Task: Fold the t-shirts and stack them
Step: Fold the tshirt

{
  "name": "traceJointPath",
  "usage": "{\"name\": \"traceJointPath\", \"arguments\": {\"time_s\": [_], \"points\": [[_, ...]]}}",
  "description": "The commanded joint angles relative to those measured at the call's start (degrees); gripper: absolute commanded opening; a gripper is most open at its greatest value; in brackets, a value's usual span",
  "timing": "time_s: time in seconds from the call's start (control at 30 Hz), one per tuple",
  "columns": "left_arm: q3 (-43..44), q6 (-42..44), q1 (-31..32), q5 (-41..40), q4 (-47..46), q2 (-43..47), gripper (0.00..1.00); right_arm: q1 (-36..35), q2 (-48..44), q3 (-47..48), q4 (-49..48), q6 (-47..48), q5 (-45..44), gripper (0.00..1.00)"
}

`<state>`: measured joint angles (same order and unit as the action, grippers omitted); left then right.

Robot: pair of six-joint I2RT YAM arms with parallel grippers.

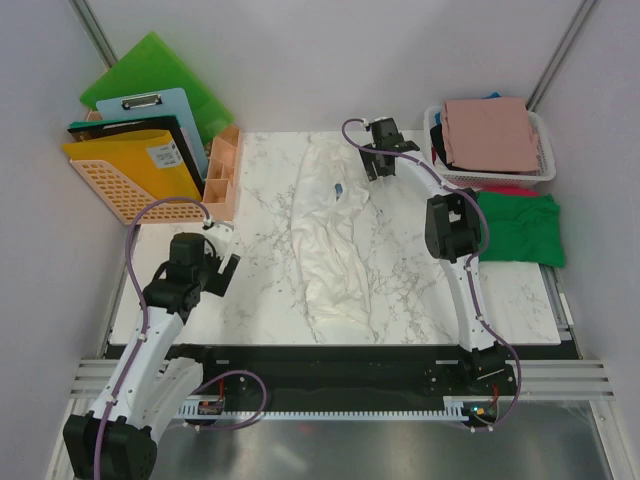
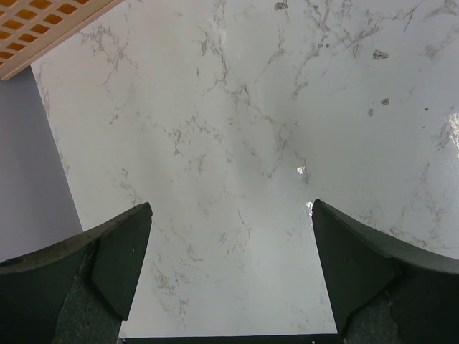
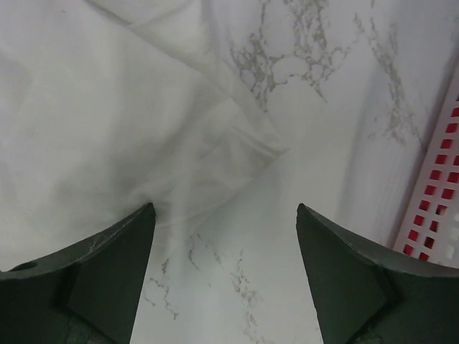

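- Hovers with jaws apart and nothing between them: right gripper [image 3: 224, 215], low over the far end of the cream-white t-shirt [image 1: 335, 235].
- Lies in a rumpled, lengthwise heap on the table [image 1: 260, 250], running from under that gripper back toward the arm bases; not yet spread flat, so smoothing looks like the step in hand.
- Shows a hemmed corner of cloth just ahead and slightly left of the fingertips, well placed for a pinch; probably the reason for the low approach.
- Sits just to the right of that gripper: white basket [image 1: 545, 165] with a pink t-shirt [image 1: 490, 135] on top, presumably the supply pile.
- Rests right of and nearer the arm bases than the same gripper: green t-shirt [image 1: 520, 228], laid flat, apparently the start of the stack.
- Waits with jaws spread wide over bare table, well left of the cream-white shirt: left gripper [image 2: 229, 215], holding nothing, seemingly kept out of the way.
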<state>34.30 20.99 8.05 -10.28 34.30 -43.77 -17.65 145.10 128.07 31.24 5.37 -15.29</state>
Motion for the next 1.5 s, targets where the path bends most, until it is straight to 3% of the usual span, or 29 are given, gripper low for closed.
{"name": "traceJointPath", "arguments": {"time_s": [0.0,0.13,0.27,0.37,0.57,0.7,0.87,1.03,1.17,1.2,1.27,1.3,1.47], "points": [[-0.03,1.68,-0.32,0.97,0.06,-0.53,1.0,0.6,3.08,3.23,-0.31,2.53,-8.07,0.87],[-0.03,1.6,-0.32,1.14,0.06,-0.79,1.0,0.77,4.76,3.51,-5.21,7.88,-27.36,0.91],[-0.11,1.77,-0.32,1.23,0.15,-0.79,1.0,1.48,4.75,1.12,-14.1,14.58,-35.76,0.92],[-0.12,1.86,-0.32,1.41,0.32,-0.88,1.0,1.92,5.55,1.31,-17.17,17.83,-38.4,0.94],[-0.03,2.12,-0.32,2.28,0.85,-1.05,1.0,1.92,-0.23,-9.49,-37.63,24.69,-42.71,0.95],[-0.03,2.21,-0.32,2.99,0.85,-1.58,1.0,1.92,-6.92,-14.33,-37.93,22.16,-42.72,0.97],[-0.03,2.39,-0.23,3.87,0.94,-1.32,1.0,2.0,-17.37,-19.86,-24.6,14.25,-36.58,0.98],[-0.03,2.56,-0.23,4.92,0.94,-1.41,1.0,2.09,-31.35,-30.06,-19.74,11.08,-29.91,0.98],[0.06,2.56,-0.23,4.84,1.12,-1.5,1.0,3.93,-40.57,-33.49,-1.52,5.12,-10.06,0.98],[0.06,2.47,-0.23,4.66,1.2,-1.5,1.0,4.2,-41.99,-34.54,1.42,4.66,-0.97,0.98],[0.06,2.47,-0.23,4.75,1.12,-1.15,1.0,4.2,-46.28,-39.27,7.83,7.01,7.61,0.98],[0.06,2.47,-0.23,5.09,1.2,-1.14,1.0,4.2,-47.61,-41.48,9.52,8.85,16.6,0.98],[0.15,2.56,-0.23,5.36,1.29,-1.15,1.0,3.5,-54.46,-53.52,19.89,18.71,26.98,0.96]]}}
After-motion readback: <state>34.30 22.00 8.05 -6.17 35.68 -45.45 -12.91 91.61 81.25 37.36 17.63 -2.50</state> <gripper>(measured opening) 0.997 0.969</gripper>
